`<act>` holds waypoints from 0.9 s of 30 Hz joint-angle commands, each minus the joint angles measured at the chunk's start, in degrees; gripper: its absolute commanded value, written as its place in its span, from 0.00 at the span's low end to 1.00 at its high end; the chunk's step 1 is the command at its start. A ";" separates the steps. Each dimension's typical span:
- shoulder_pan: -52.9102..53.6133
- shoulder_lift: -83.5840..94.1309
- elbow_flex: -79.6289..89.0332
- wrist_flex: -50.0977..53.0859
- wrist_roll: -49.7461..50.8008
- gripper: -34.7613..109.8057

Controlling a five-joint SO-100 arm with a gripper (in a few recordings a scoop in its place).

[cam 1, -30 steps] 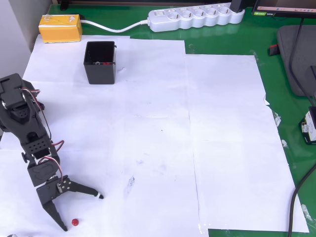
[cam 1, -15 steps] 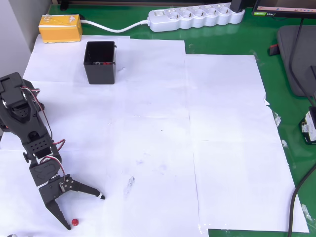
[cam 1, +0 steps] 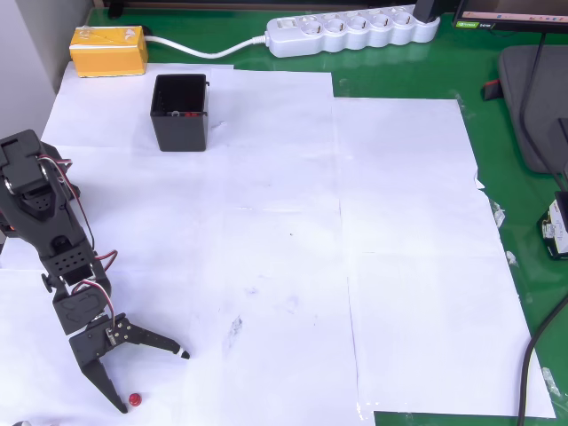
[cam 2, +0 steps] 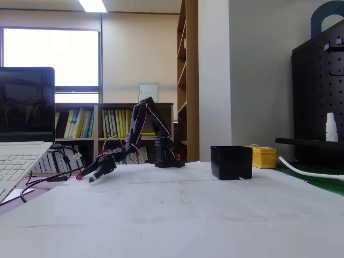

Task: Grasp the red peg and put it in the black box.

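The red peg (cam 1: pixel 135 400) lies on the white paper near the bottom left of the overhead view, right beside the tip of the lower finger. My gripper (cam 1: pixel 153 381) is open, its two black fingers spread wide, and the peg sits just inside that lower tip. The black box (cam 1: pixel 180 112) stands at the upper left, far from the gripper, with small red things visible inside. In the fixed view the gripper (cam 2: pixel 91 175) hangs low over the table at the left, a red speck, the peg (cam 2: pixel 79 174), by it, and the black box (cam 2: pixel 231 162) stands right of centre.
A yellow block (cam 1: pixel 108 50) and a white power strip (cam 1: pixel 353 32) lie along the top edge on the green mat (cam 1: pixel 524 222). A laptop (cam 2: pixel 24 134) stands at the left of the fixed view. White paper sheets (cam 1: pixel 293 248) cover the middle of the table.
The gripper has crept slightly down and right, so its lower fingertip now lies against the red peg. The peg has not moved.
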 commanded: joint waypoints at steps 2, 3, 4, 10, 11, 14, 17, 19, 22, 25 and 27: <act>0.35 -0.79 0.70 0.09 -0.79 0.57; 0.35 -0.79 0.70 0.09 -0.97 0.57; 0.35 -0.79 0.70 0.09 -1.14 0.57; 0.26 -0.79 0.44 0.09 -1.67 0.54; 0.26 -0.79 0.44 0.09 -1.67 0.54; 0.26 -0.79 0.44 0.09 -1.49 0.54; 0.26 -0.79 0.18 0.09 -2.29 0.46; 0.26 -0.79 0.00 0.18 -2.64 0.43; 0.35 -0.79 0.00 0.18 -2.46 0.43; 0.35 -0.79 -0.09 0.26 -2.81 0.40; 0.44 -0.79 -0.09 0.26 -2.90 0.39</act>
